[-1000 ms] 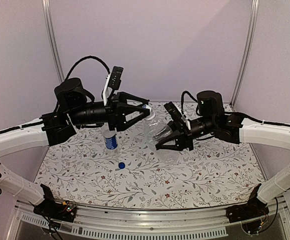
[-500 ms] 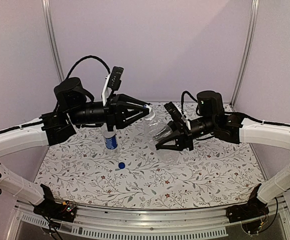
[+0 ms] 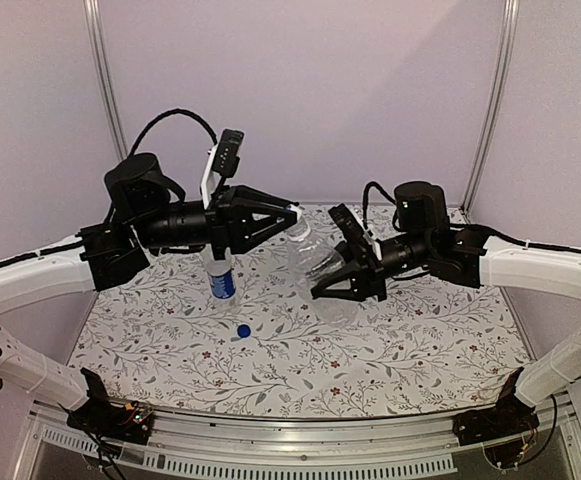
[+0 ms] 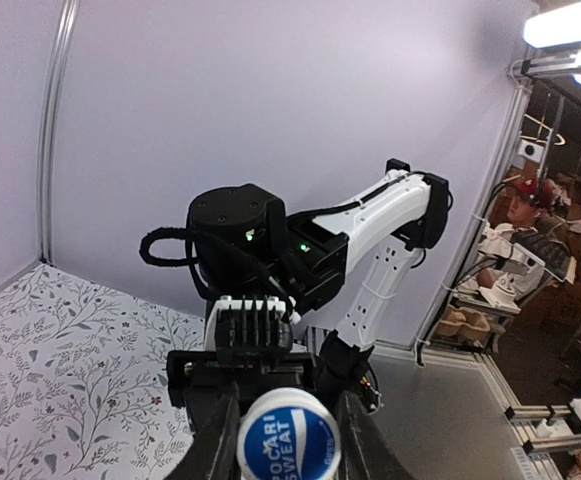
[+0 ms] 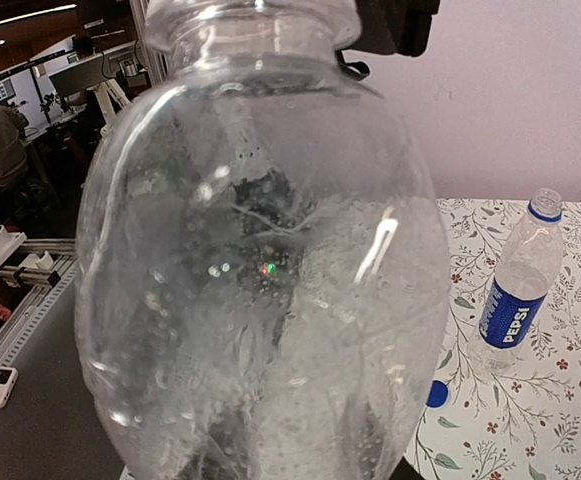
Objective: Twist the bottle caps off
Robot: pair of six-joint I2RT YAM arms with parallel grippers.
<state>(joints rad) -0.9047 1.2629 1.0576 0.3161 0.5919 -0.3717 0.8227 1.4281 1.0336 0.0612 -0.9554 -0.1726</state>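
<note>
My right gripper (image 3: 345,280) is shut on the plain clear bottle (image 3: 315,262) and holds it tilted above the table, neck toward the left arm. That bottle (image 5: 260,260) fills the right wrist view and hides the fingers. My left gripper (image 3: 295,213) is shut on its whitish cap with a blue top (image 4: 289,437), one finger on each side. The blue-labelled bottle (image 3: 221,278) stands upright on the table without a cap; it is also in the right wrist view (image 5: 518,295). A solid blue cap (image 3: 243,330) lies on the cloth in front of it.
The floral tablecloth (image 3: 400,350) covers the table, with pale walls and metal posts behind. Both arm bases sit on the rail at the near edge.
The left jaws have closed from wide apart onto the cap of the held bottle. The right arm and both bottles have stayed where they were.
</note>
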